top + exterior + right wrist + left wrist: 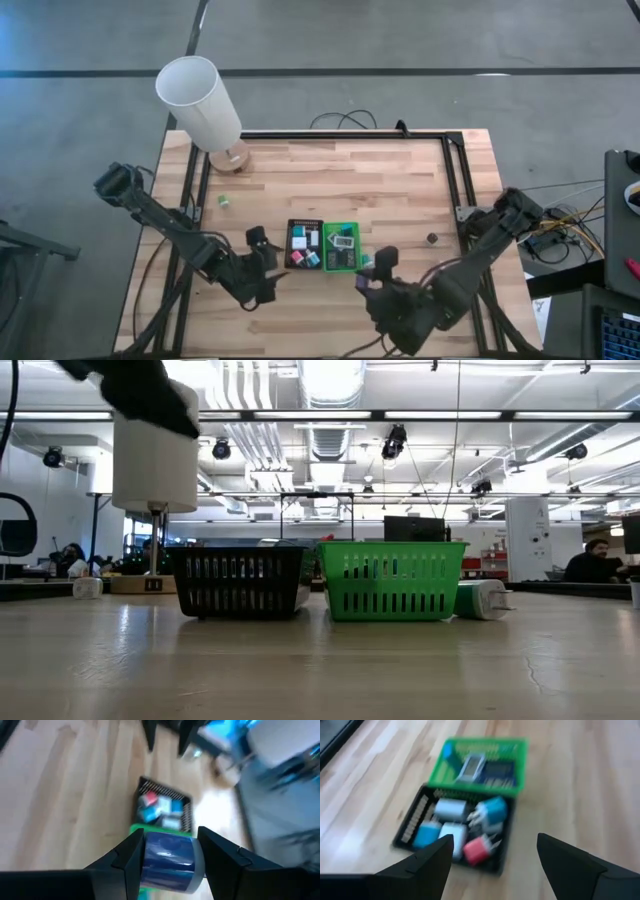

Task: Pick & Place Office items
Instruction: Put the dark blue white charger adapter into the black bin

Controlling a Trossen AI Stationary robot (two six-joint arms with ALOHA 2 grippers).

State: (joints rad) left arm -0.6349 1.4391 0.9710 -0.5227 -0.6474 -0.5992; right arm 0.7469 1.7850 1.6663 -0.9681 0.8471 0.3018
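The light wooden butcher-block table carries all items. At its far left corner stands a tall white cylindrical lamp on a round wooden base.

Near the table centre sit two small slotted plastic trays, touching side by side: a black rectangular tray and a green rectangular tray. The black tray holds white, blue and pink blocky office items. The green tray holds further pieces, including a grey-faced one.

The left gripper hangs just beside the black tray on its left side. Its fingers stand apart with nothing between them.

The right gripper is positioned at the near right corner of the green tray. Its fingers are clamped on a blue-and-white cylindrical piece.

A teal-and-white cylinder lies on its side on the table, just right of the green tray in the low view. Loose on the table lie a small green piece near the lamp base and a small dark piece well right of the trays.
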